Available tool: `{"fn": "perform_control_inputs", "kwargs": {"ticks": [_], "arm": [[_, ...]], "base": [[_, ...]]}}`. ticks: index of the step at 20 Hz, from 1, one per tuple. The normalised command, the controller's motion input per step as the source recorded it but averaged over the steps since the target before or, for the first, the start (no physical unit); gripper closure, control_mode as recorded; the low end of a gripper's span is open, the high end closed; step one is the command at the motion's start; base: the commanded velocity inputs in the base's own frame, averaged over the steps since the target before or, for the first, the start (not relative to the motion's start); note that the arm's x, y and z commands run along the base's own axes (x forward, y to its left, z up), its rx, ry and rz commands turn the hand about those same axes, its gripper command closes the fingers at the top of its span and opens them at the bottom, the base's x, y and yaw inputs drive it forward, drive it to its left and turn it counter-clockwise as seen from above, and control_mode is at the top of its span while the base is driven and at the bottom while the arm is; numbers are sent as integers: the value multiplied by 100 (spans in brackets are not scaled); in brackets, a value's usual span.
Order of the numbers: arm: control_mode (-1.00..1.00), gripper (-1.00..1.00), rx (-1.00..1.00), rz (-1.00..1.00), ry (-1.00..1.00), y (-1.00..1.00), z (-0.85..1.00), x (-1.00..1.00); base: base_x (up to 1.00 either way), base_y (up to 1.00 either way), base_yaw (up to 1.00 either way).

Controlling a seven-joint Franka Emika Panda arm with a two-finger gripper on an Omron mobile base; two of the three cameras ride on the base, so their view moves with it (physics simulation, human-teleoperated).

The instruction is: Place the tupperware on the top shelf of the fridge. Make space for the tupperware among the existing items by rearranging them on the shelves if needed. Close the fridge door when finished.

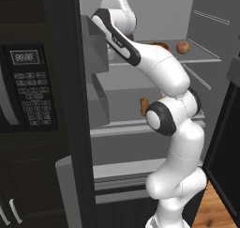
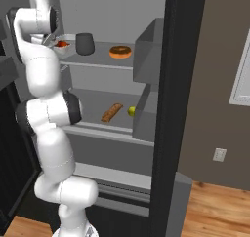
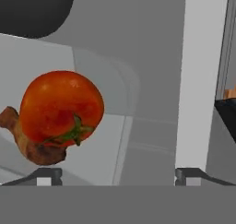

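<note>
White Franka arm is seen reaching up w/ gripper [image 3: 120, 174] spread apart over the tupperware [image 2: 62, 44], which is set on the top shelf [image 2: 100, 59] beside the dark jar [image 2: 84, 43], tomato [image 3: 61, 107] inside.

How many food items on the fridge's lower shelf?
2: a brown lump mid-shelf, and a lime just right of it in the right base view. The arm may hide more.

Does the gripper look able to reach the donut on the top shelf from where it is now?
Probably yes. The gripper sits over the tupperware at the shelf's left end; the dark jar stands between it and the donut, so it would have to pass over or around.
</note>
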Motion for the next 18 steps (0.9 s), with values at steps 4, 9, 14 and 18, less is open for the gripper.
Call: {"fn": "perform_control_inputs", "kwargs": {"ticks": [4, 9, 14, 18], "arm": [[-100, -100, 0, 0, -23, -54, -61, -59], [-100, -100, 0, 3, -28, -61, -82, -92], [-100, -100, 0, 15, -37, -79, -49, -100], [-100, -100, 0, 23, -44, -46, -3, -100]], "base": [[0, 0, 0], [0, 0, 0], [0, 0, 0], [0, 0, 0]]}}
